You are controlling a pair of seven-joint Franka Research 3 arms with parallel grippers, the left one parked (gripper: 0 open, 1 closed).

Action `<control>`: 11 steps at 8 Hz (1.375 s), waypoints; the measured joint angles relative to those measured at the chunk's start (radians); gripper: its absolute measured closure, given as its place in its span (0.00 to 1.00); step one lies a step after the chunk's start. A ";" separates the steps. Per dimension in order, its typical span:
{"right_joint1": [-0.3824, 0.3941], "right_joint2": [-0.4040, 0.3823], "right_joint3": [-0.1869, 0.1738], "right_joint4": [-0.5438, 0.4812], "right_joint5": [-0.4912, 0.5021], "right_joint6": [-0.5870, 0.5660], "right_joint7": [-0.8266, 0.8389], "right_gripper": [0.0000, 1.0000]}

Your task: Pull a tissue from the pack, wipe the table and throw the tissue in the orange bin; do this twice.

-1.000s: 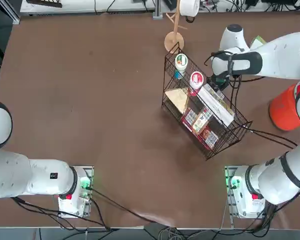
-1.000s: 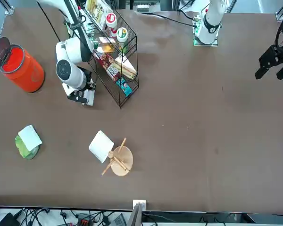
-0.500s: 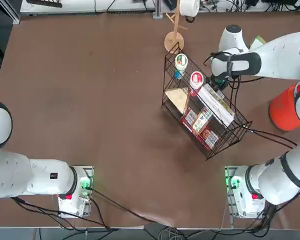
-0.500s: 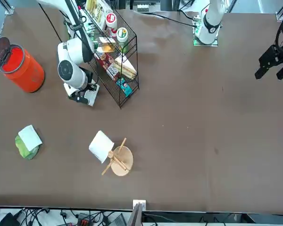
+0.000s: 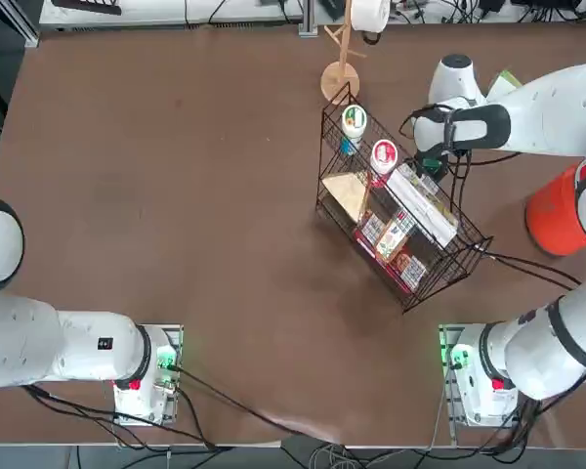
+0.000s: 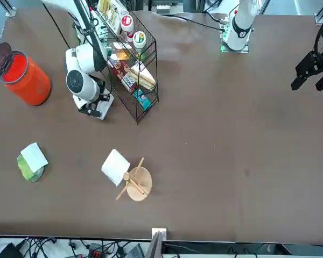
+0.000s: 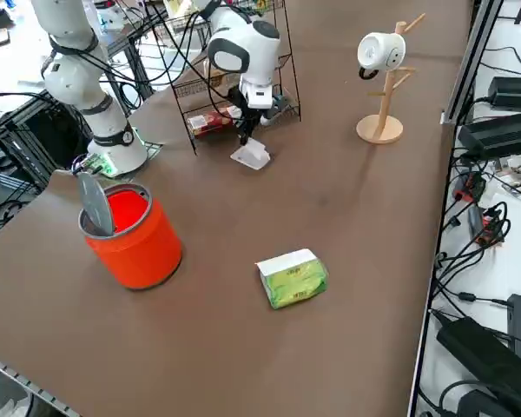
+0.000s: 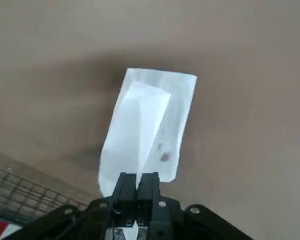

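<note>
My right gripper (image 8: 138,184) is shut on one end of a white tissue (image 8: 147,122) that lies spread on the dark-brown table (image 5: 176,195). It sits low at the table, right beside the wire basket, with the tissue (image 7: 250,155) under the gripper (image 7: 243,136). In the front view the tissue (image 6: 104,106) shows next to the wrist. The green pack (image 7: 293,276) lies apart toward the far right corner, its whitish face up (image 6: 31,161). The orange bin (image 7: 135,230) stands at the right edge (image 5: 557,210), its lid tipped up.
A black wire basket (image 5: 396,210) holding red-and-white cups and printed boxes stands right by the gripper. A wooden mug tree (image 7: 382,82) with a white mug stands at the far side. Cables trail past the basket toward the right arm's base.
My right gripper has barely moved and is still beside the wire basket. It stays shut on the tissue throughout.
</note>
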 joint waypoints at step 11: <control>-0.014 0.069 -0.004 -0.039 0.000 0.160 -0.028 0.99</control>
